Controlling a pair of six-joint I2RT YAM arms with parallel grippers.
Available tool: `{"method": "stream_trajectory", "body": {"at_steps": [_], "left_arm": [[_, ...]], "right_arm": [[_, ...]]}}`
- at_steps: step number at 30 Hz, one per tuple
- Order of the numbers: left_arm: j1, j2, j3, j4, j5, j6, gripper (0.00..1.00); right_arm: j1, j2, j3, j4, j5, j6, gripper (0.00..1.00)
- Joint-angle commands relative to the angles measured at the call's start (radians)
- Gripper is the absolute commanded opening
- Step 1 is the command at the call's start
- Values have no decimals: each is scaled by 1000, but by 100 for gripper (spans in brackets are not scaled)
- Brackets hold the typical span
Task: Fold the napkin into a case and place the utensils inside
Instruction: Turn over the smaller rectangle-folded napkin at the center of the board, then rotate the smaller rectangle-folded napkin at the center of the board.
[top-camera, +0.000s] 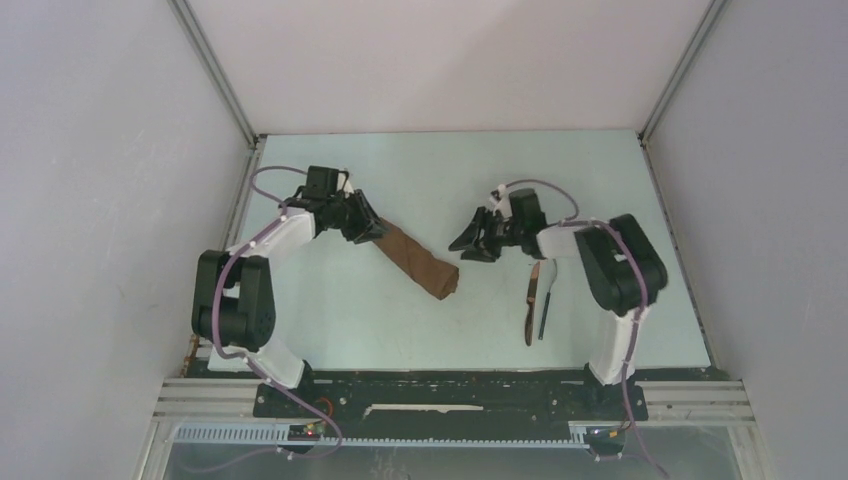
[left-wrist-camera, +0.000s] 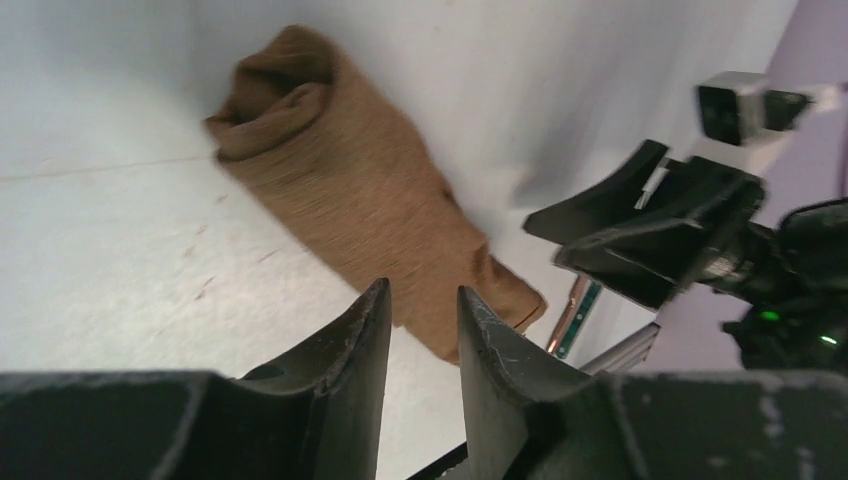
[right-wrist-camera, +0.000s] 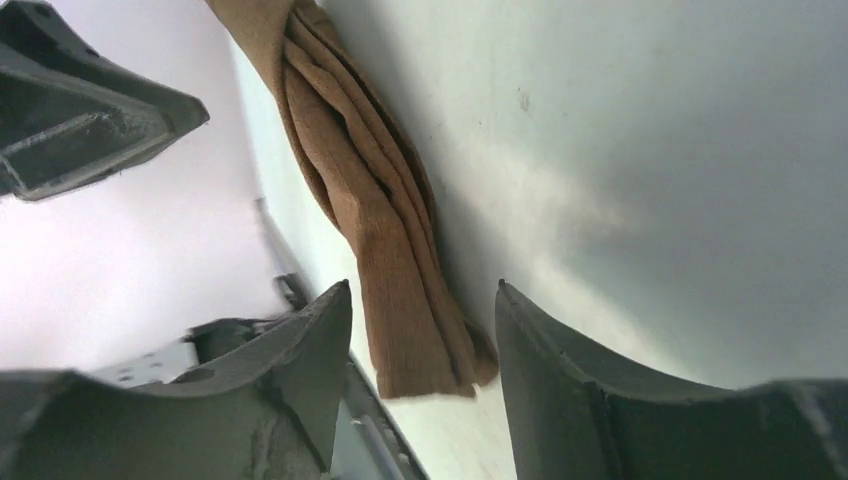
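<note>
While the left gripper (left-wrist-camera: 422, 295) has its fingers (left-wrist-camera: 368, 335) almost together with only a narrow gap, nothing is pinched. They're black hard plastic, curved, tapering, scuffed pale at the edges. On the right gripper (right-wrist-camera: 422, 300) the fingers are spread wide and empty, same black plastic. Just past the left tips the case (top-camera: 415, 258) lies diagonal on the table (top-camera: 420, 170) between both grippers; can't tell if the tips touch it. It's soft brown fabric with a fuzzy weave, plain, rolled into a narrow tube; one end is bunched with an open mouth, layered folds run lengthwise. Both utensils (top-camera: 535, 300) lie side by side near the right arm, apart from the case: one brown, one thin and dark. Table is pale, matte, lightly scuffed.
</note>
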Motion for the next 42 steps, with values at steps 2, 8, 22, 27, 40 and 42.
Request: {"method": "stream_trajectory", "body": {"at_steps": [2, 8, 22, 27, 40, 42], "left_arm": [[-38, 79, 54, 168, 96, -87, 36], [-35, 192, 96, 201, 66, -82, 34], [-36, 539, 368, 193, 229, 1, 36], [-38, 349, 386, 64, 200, 67, 41], [3, 389, 230, 162, 128, -56, 40], [17, 431, 237, 163, 125, -60, 40]], "right_arm": [[20, -325, 84, -538, 195, -491, 65], [197, -377, 68, -432, 94, -429, 65], [101, -117, -40, -143, 19, -336, 62], [119, -279, -11, -246, 31, -334, 67], [186, 21, 224, 189, -62, 71, 68], [199, 79, 260, 213, -63, 85, 68]]}}
